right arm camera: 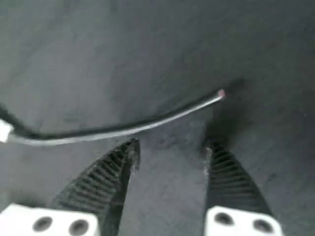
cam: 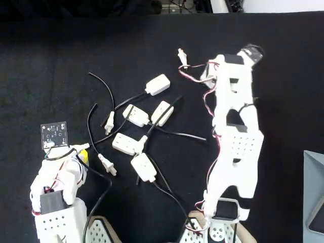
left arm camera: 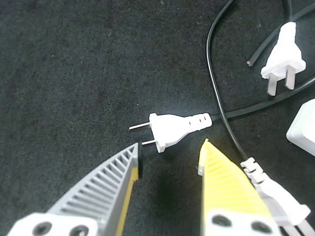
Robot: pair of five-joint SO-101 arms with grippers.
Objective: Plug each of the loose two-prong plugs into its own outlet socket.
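Five loose white two-prong plugs lie on the black mat: two [cam: 106,164] near the left arm, one [cam: 109,123] further up, one among the sockets, and one [cam: 182,56] at the far side. Several white outlet sockets [cam: 135,115] cluster in the middle with black cords. My left gripper [left arm camera: 171,143] is open, its grey and yellow fingers on either side of a plug [left arm camera: 172,130] that lies flat just past the tips. Another plug [left arm camera: 281,59] lies beyond. My right gripper [right arm camera: 171,144] is open and empty over a black cord [right arm camera: 123,129] with a cut end [right arm camera: 220,94].
A small circuit board is mounted at the gripper end of the left arm [cam: 55,187]. The right arm [cam: 235,136] stretches along the right side. A grey box [cam: 315,192] sits at the right edge. A socket corner [left arm camera: 304,129] lies close to the left gripper.
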